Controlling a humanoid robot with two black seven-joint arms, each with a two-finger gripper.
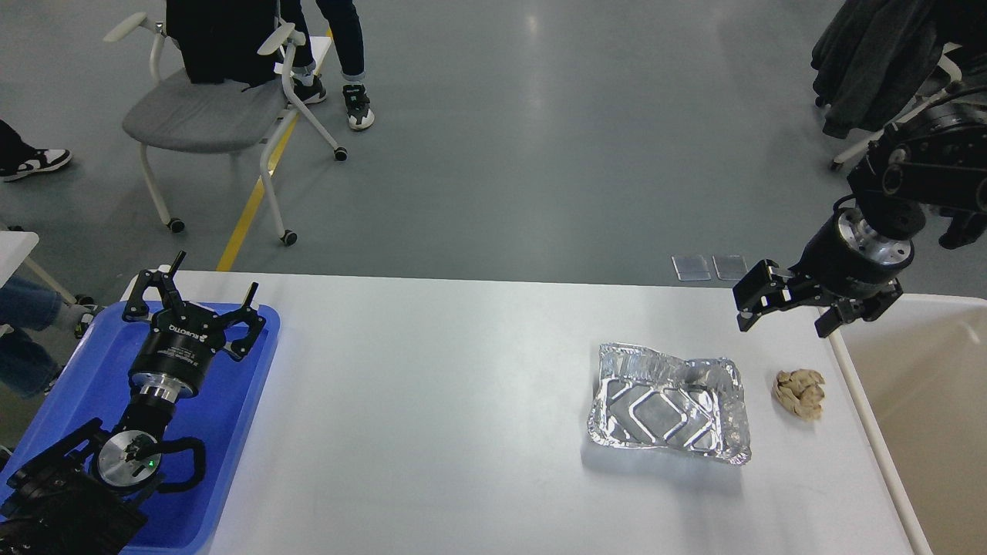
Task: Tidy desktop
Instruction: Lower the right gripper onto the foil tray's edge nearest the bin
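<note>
- Desk [463, 401]: white top, fills most of the view, runs from tray on left to bin on right.
- Only 2 loose items on it, both on right half: foil pan [669, 415] and brown wad [800, 393].
- Pan: crumpled alu container, empty as far as I can see, sits flat on desk, open side up. Near the right edge but not touching bin.
- Wad: crumpled paper or similar, can't tell material. Just beside pan on its right, small gap betw. them, close to bin rim.
- Bin [910, 401]: beige w/ white rim, butts against desk's right edge; prob. where trash goes, so junk sitting close to it makes sense.
- Tray [231, 432]: blue, left end of desk, nothing in it that I can see; prob. for keepers.
- R gripper [783, 304]: above desk's far right corner, fingers spread, holding nothing. Hovers above and behind wad, clear of both items; looks staged for a reach down to wad or pan.
- L gripper [197, 308]: over tray, fingers spread wide, empty. Well apart from the junk, looks parked out of the way.
- Judgement: tidy not done, 2 pieces left; R arm is the obvious one for both, being nearest.
- Risk: pan is thin and dented, could buckle or slip under a pinch.
</note>
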